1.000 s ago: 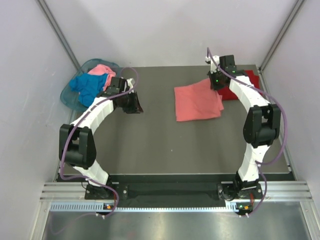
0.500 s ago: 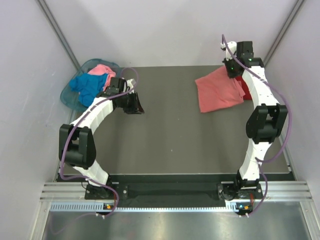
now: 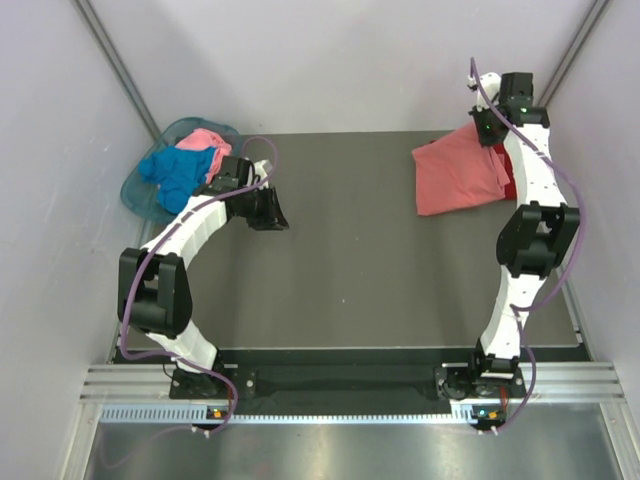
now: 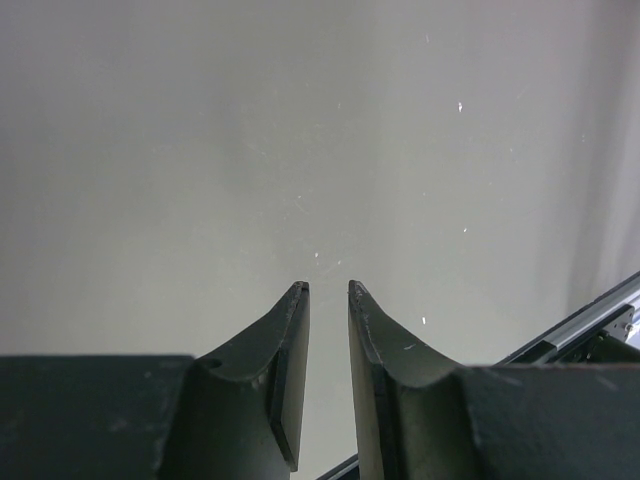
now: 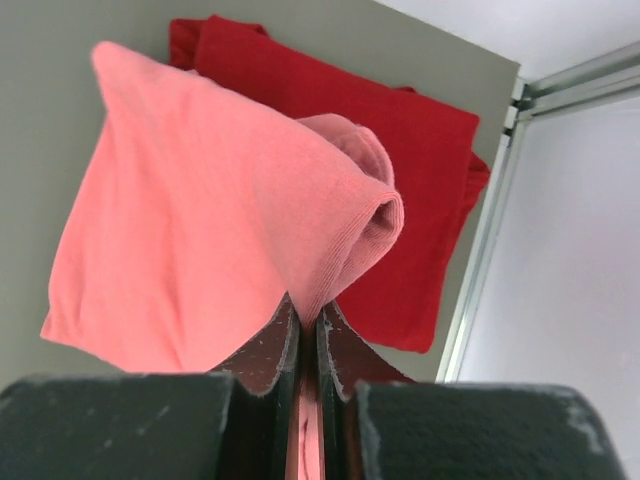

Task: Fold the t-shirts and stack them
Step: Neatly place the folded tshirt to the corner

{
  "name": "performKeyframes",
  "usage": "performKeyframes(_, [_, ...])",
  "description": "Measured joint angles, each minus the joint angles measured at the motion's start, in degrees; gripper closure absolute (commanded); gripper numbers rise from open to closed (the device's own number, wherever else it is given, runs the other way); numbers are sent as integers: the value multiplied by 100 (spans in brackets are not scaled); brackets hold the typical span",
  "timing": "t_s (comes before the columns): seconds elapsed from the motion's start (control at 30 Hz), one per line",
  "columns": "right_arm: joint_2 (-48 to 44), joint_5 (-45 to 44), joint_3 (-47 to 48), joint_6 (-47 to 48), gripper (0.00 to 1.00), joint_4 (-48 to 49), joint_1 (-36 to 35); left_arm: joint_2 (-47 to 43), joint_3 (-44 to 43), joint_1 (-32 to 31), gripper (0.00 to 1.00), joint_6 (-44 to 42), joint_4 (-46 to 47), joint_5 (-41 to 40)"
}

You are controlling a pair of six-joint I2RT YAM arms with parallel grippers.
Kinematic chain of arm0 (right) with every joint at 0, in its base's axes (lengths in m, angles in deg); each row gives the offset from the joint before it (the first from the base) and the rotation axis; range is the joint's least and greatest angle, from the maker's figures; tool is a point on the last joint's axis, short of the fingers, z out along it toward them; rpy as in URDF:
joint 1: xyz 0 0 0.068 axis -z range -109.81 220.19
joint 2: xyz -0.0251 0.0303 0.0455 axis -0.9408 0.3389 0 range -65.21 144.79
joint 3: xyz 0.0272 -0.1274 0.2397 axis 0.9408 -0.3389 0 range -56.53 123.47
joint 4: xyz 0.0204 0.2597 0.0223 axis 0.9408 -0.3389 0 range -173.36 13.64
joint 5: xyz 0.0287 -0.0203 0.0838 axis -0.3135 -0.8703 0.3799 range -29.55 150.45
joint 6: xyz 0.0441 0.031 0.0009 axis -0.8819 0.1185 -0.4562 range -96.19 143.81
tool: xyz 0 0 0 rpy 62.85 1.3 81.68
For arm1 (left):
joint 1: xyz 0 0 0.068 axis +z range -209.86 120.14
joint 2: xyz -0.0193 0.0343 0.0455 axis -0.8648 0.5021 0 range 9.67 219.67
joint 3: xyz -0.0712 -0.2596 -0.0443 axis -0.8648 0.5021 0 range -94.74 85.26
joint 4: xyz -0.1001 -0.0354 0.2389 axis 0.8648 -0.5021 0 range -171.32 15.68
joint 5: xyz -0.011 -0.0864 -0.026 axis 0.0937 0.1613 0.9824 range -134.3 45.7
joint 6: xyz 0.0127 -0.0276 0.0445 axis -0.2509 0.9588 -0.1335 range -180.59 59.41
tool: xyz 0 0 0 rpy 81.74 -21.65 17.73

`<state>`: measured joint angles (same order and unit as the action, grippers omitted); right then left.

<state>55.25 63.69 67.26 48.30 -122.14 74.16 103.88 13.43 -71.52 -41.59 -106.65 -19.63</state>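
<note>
My right gripper [image 3: 490, 130] [image 5: 305, 312] is shut on a fold of the salmon-coral t-shirt [image 3: 455, 175] [image 5: 200, 230]. That shirt hangs folded from the jaws at the table's far right corner. Beneath it lies the dark red t-shirt [image 3: 512, 182] [image 5: 420, 180], folded flat and mostly covered in the top view. A bright blue t-shirt [image 3: 175, 170] and a light pink t-shirt [image 3: 205, 138] sit crumpled in the basket at far left. My left gripper [image 3: 272, 210] [image 4: 328, 288] hovers just right of the basket, its jaws a narrow gap apart with nothing between them.
The translucent teal basket [image 3: 138, 192] stands at the table's far left corner. White walls close in on three sides. A metal frame post [image 5: 480, 250] runs right beside the dark red shirt. A metal rail [image 3: 350, 385] crosses the near edge by the arm bases.
My right gripper has carried the salmon-coral t-shirt to the right and toward the back, so it now hangs over the dark red one. The left arm has stayed still.
</note>
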Motion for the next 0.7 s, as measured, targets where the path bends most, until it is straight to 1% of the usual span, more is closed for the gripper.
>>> performKeyframes(0.43, [232, 313, 516, 101, 100, -52, 245, 0, 11, 0, 73, -2, 2, 37])
performKeyframes(0.7, [273, 634, 575, 33, 100, 136, 461, 0, 17, 0, 73, -11, 2, 92])
